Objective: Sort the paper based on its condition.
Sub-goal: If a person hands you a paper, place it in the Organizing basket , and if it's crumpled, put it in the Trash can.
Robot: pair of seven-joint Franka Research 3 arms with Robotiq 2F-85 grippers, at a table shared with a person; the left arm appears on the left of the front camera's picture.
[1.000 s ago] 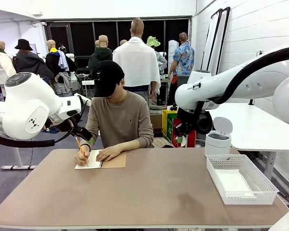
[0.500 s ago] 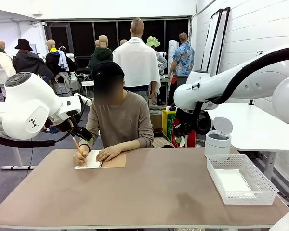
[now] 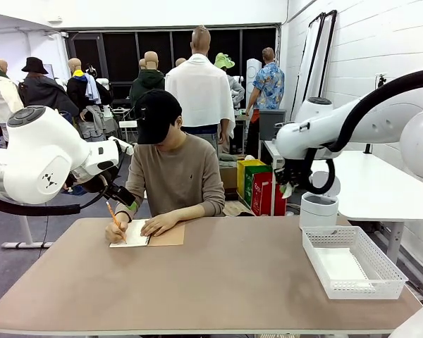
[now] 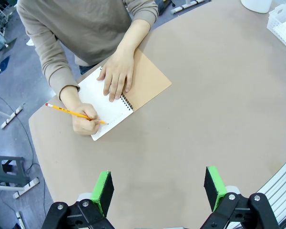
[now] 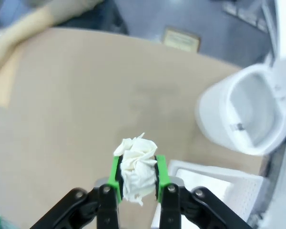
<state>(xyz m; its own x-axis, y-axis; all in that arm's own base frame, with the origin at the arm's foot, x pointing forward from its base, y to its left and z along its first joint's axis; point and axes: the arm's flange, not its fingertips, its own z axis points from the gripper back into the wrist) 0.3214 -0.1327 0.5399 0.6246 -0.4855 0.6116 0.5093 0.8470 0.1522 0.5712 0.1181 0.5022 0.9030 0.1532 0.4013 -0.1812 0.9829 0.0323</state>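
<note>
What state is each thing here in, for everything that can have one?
Left robot hand: open, empty.
Right robot hand: shut on crumpled paper.
Bin: lid up.
Basket: holds a flat white sheet.
Notebook: open, person writing in it with pencil.

Notebook [image 4: 145, 83] writing too small to read, basket [image 4: 283, 24] cut by edge, paper [image 5: 133, 149] middle hidden between right hand [image 5: 137, 163] pads [image 5: 115, 174]
</note>
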